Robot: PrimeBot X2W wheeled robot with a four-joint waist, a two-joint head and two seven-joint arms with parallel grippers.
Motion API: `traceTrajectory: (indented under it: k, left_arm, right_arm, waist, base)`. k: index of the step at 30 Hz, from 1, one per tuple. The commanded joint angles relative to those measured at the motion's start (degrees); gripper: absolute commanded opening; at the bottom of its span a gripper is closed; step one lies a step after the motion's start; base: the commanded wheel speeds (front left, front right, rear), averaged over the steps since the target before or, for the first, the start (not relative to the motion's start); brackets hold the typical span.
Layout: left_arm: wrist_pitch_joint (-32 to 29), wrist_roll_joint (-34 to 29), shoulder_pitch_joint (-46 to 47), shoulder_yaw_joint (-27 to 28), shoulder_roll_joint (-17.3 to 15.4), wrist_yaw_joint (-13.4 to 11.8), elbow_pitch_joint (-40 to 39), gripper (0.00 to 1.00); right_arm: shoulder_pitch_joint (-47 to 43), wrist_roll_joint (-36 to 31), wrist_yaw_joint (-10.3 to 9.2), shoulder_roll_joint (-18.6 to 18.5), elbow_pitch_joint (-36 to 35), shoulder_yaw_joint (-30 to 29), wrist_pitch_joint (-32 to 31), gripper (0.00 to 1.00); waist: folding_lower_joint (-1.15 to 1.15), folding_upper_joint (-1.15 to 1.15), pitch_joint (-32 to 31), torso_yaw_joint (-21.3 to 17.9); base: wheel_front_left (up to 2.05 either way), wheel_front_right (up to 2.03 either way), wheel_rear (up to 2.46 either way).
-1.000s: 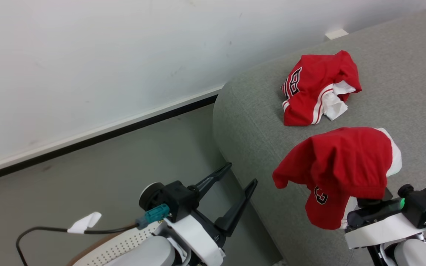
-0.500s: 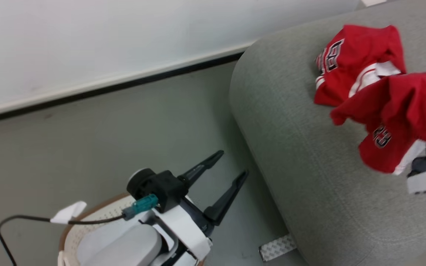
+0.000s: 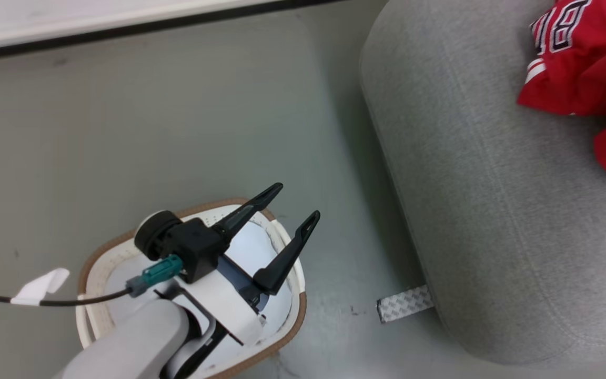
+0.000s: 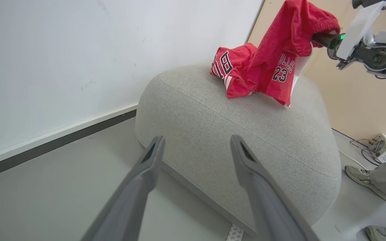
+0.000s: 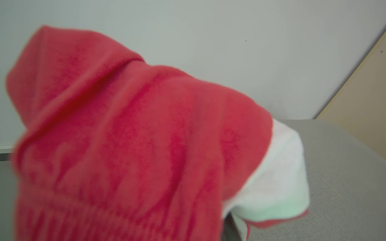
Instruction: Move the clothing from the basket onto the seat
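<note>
My left gripper (image 3: pixel 298 200) is open and empty, hanging above the cream-white basket (image 3: pixel 300 302) with the brown rim at the lower left; my arm hides much of the basket's inside. The light-grey seat (image 3: pixel 482 210) is on the right. One red jersey (image 3: pixel 561 37) with outlined letters lies on the seat. A second red garment (image 4: pixel 286 57), numbered 23, hangs from my right gripper (image 4: pixel 317 36) above the seat, its lower hem touching the fabric. In the right wrist view this red garment (image 5: pixel 129 150) drapes over the fingers and hides them. The left wrist view has my open left gripper (image 4: pixel 197 138) facing the seat (image 4: pixel 246 134).
Grey floor runs between basket and seat, with a patterned tape strip (image 3: pixel 404 303) at the seat's foot. A white wall with a dark baseboard (image 3: pixel 124 31) stands behind. A person's shoe (image 4: pixel 357 174) and grey trouser leg are beyond the seat, near a white box (image 4: pixel 385 149) with wires.
The head camera has swung down and left, so the basket has come into view and the seat slid right. The garment on my right gripper has moved toward the jersey on the seat.
</note>
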State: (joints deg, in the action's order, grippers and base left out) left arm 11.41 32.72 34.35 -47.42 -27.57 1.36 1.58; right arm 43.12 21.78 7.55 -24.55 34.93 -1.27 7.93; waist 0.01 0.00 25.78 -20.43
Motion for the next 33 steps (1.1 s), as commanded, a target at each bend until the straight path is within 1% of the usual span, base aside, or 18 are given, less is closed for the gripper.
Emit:
traceTrajectory:
  k: [1, 3, 7, 10, 12, 14, 15, 16, 17, 18, 19, 21, 22, 23, 28, 33]
  left_arm:
    - [-0.36, -0.03, 0.57, 0.36, -0.90, -0.37, -1.03, 1.00]
    - [-0.70, -0.03, 0.69, 0.69, -1.55, -0.62, -1.74, 1.00]
    - [-0.40, 0.01, 1.24, 1.24, -1.95, -0.80, -2.79, 1.00]
    - [0.02, 0.43, 1.42, 2.10, -2.52, -1.28, -2.89, 1.00]
    - [0.34, 0.61, 1.45, 2.37, -2.68, -1.07, -2.74, 1.00]
    - [0.47, 0.64, 1.42, 2.46, -2.73, -1.01, -2.59, 1.00]
    - [0.66, 0.70, 1.34, 2.55, -2.75, -0.99, -2.44, 1.00]
    - [0.85, 0.85, 1.21, 2.59, -2.74, -1.01, -2.27, 1.00]
    - [0.89, 0.97, 1.04, 2.66, -2.67, -1.15, -2.07, 1.00]
    - [0.99, 1.15, 0.85, 2.70, -2.62, -1.24, -1.81, 1.00]
    - [1.04, 1.22, 0.67, 2.78, -2.59, -1.38, -1.55, 1.00]
    - [1.27, 1.40, 0.35, 2.89, -2.50, -1.65, -1.11, 1.00]
    - [1.31, 1.52, 0.20, 2.92, -2.37, -1.75, -0.89, 1.00]
    - [1.42, 1.63, 0.09, 2.91, -2.23, -1.82, -0.72, 1.00]
    - [2.14, 2.28, -0.87, 3.43, -1.60, -2.28, 1.02, 1.00]
    - [3.01, 3.21, -3.19, 4.88, -0.75, -3.17, 3.42, 1.00]
  right_arm:
    - [3.10, -1.35, -0.13, -1.01, 3.09, -0.83, -1.35, 0.00]
    - [5.09, -3.41, -0.13, -1.78, 5.82, -1.00, -2.50, 0.00]
    - [7.70, -5.42, -0.13, -3.12, 11.57, -1.13, -6.19, 0.00]
    - [9.05, -5.78, -0.13, -3.11, 16.05, -1.95, -10.53, 0.00]
    - [9.87, -5.99, -0.13, -3.24, 18.43, -2.05, -12.63, 0.00]
    - [10.11, -6.14, -0.13, -3.07, 19.26, -2.12, -13.31, 0.01]
    - [10.32, -6.31, -0.13, -2.87, 19.80, -2.06, -13.57, 0.08]
    - [10.52, -6.46, -0.13, -2.69, 20.19, -1.95, -13.58, 0.07]
    - [10.65, -6.55, -0.13, -2.54, 20.48, -1.70, -13.53, 0.04]
    - [10.71, -6.73, -0.13, -2.26, 20.74, -1.40, -13.52, 0.06]
    - [10.81, -6.91, -0.13, -1.97, 21.00, -1.09, -13.55, 0.16]
    - [10.97, -6.99, -0.13, -1.63, 21.45, -0.50, -13.40, 0.50]
    - [10.91, -7.00, -0.13, -1.53, 21.58, -0.15, -13.29, 0.50]
    - [10.69, -7.04, -0.13, -1.31, 21.52, 0.46, -13.09, 1.00]
    - [8.34, -7.36, -0.13, -2.41, 21.25, 5.15, -13.62, 1.00]
    - [5.51, -5.24, -0.13, -4.53, 21.72, 9.01, -18.43, 1.00]
  waist:
    - [-0.01, 0.00, 3.33, 1.74]
    - [-0.01, 0.00, 4.68, 2.48]
    - [-0.01, 0.00, 6.91, 4.27]
    - [-0.01, 0.00, 7.88, 4.99]
    - [-0.01, 0.00, 8.06, 5.32]
    - [-0.01, 0.00, 8.02, 5.43]
    - [-0.01, 0.00, 7.92, 5.47]
    - [-0.01, 0.00, 7.73, 5.44]
    - [-0.01, 0.00, 7.51, 5.37]
    - [-0.01, 0.00, 7.23, 5.24]
    - [-0.01, 0.00, 6.91, 5.06]
    - [-0.01, 0.00, 6.12, 4.64]
    - [-0.01, 0.00, 5.61, 4.42]
    - [-0.01, 0.00, 5.05, 4.25]
    - [-0.01, 0.00, 0.20, 3.89]
    - [-0.01, 0.00, -6.90, 4.14]
  base:
    - [0.00, 0.00, 0.00]
    - [0.00, 0.00, 0.00]
    - [0.00, 0.00, 0.00]
    - [0.00, 0.00, 0.00]
    - [0.00, 0.00, 0.00]
    - [0.00, 0.00, 0.00]
    - [0.00, 0.00, 0.00]
    - [0.00, 0.00, 0.00]
    - [0.00, 0.00, 0.00]
    - [0.00, 0.00, 0.00]
    - [0.00, 0.00, 0.00]
    - [0.00, 0.00, 0.00]
    - [0.00, 0.00, 0.00]
    - [0.00, 0.00, 0.00]
    - [0.00, 0.00, 0.00]
    - [0.00, 0.00, 0.00]
